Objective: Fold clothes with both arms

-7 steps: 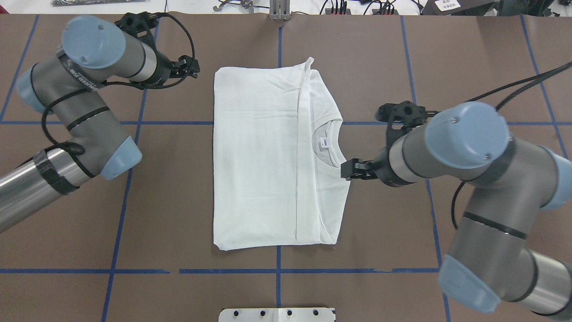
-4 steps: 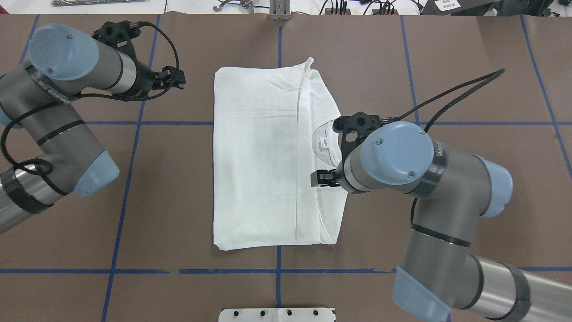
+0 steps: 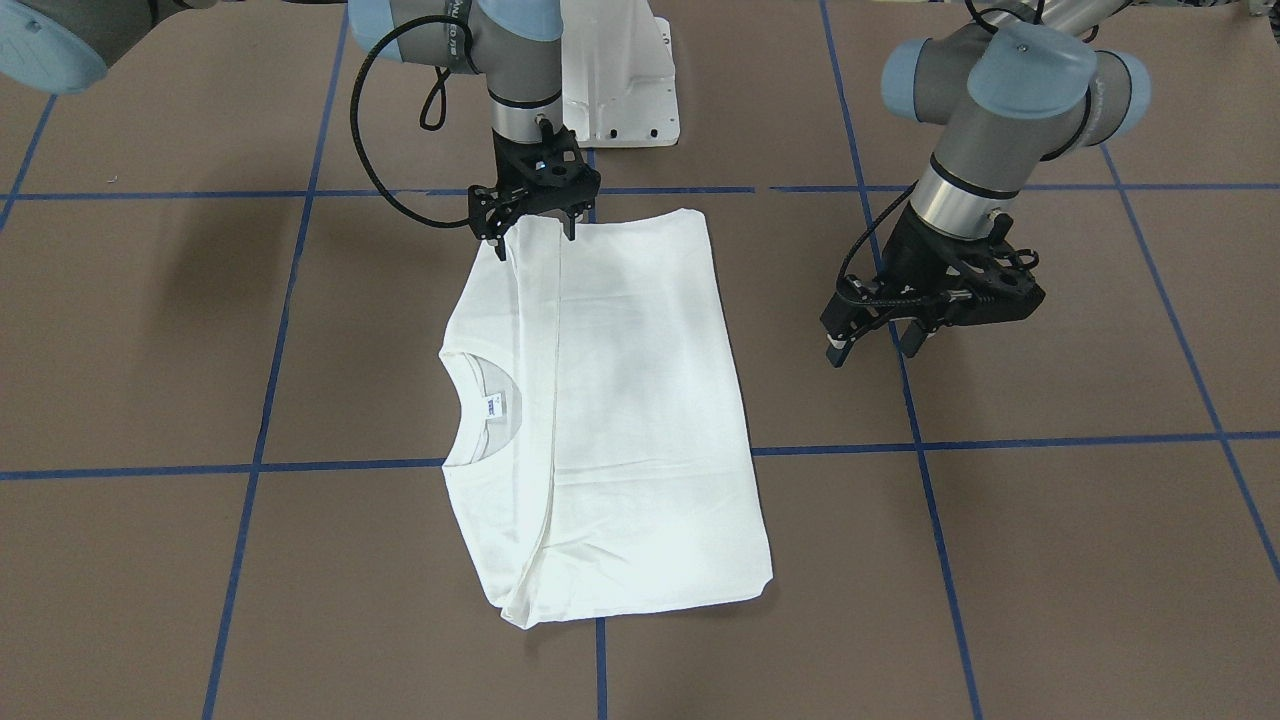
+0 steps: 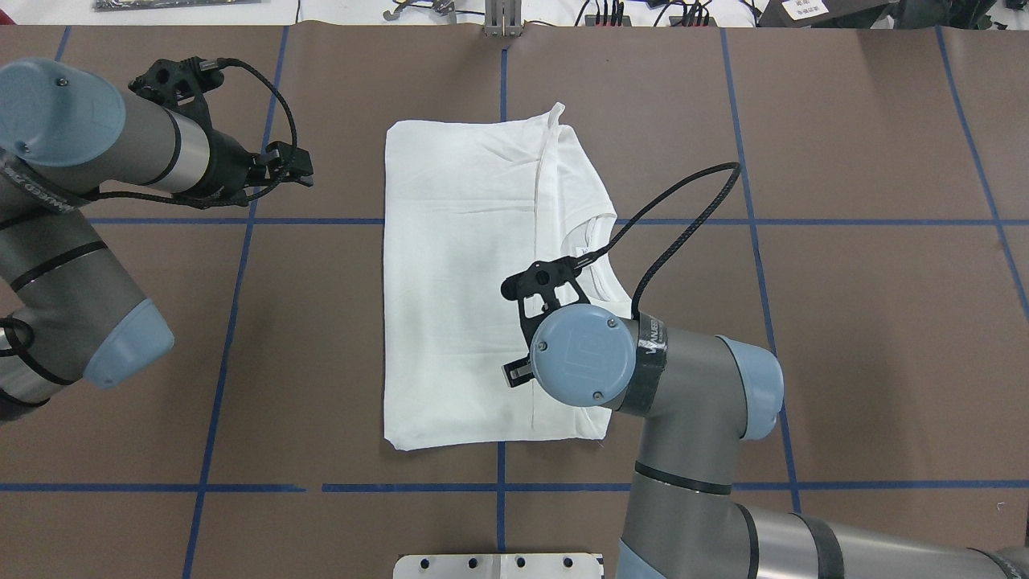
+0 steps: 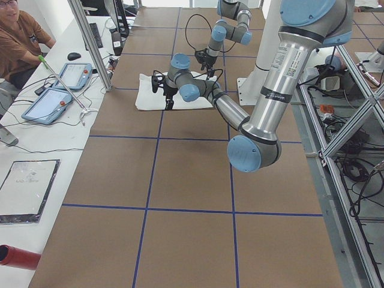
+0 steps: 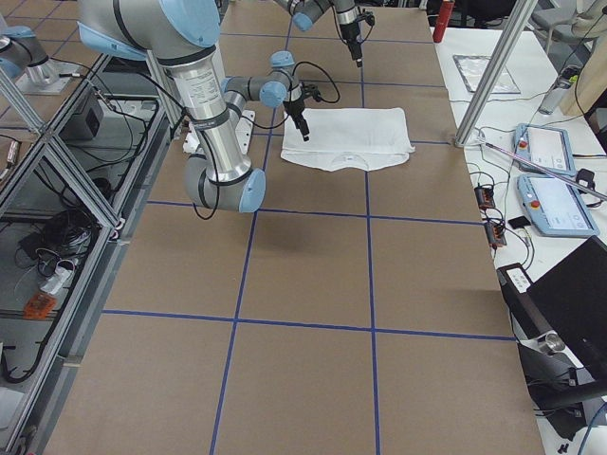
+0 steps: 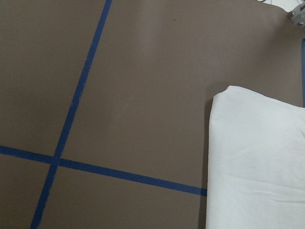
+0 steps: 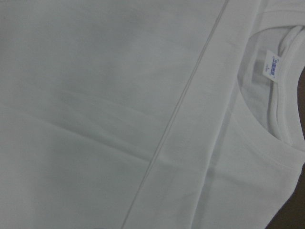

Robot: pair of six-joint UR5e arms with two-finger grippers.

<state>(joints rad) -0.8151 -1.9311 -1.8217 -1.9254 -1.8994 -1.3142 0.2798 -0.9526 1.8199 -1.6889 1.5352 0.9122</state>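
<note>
Folded white shirt [image 4: 458, 281], table centre. Right gripper [image 3: 533, 238] above its robot-side end, left gripper [image 3: 872, 350] off-cloth leftward; both spread, empty. Risk: pinching 1 layer skews the fold

Brown table surface [image 7: 143, 86] filling most of the field, marked with blue tape. Steep tape line [image 7: 75, 102] running from the top edge down to the bottom left. Shallow tape line [image 7: 128, 175] entering at the left edge, crossing the steep one at lower left and slanting gently down to the cloth's edge. White folded shirt [image 7: 259, 162] at lower right, rounded corner uppermost, faintly creased, narrow shadow along its left edge. Small pale fitting [image 7: 296, 15] at the top right corner, too cropped to identify.
</note>
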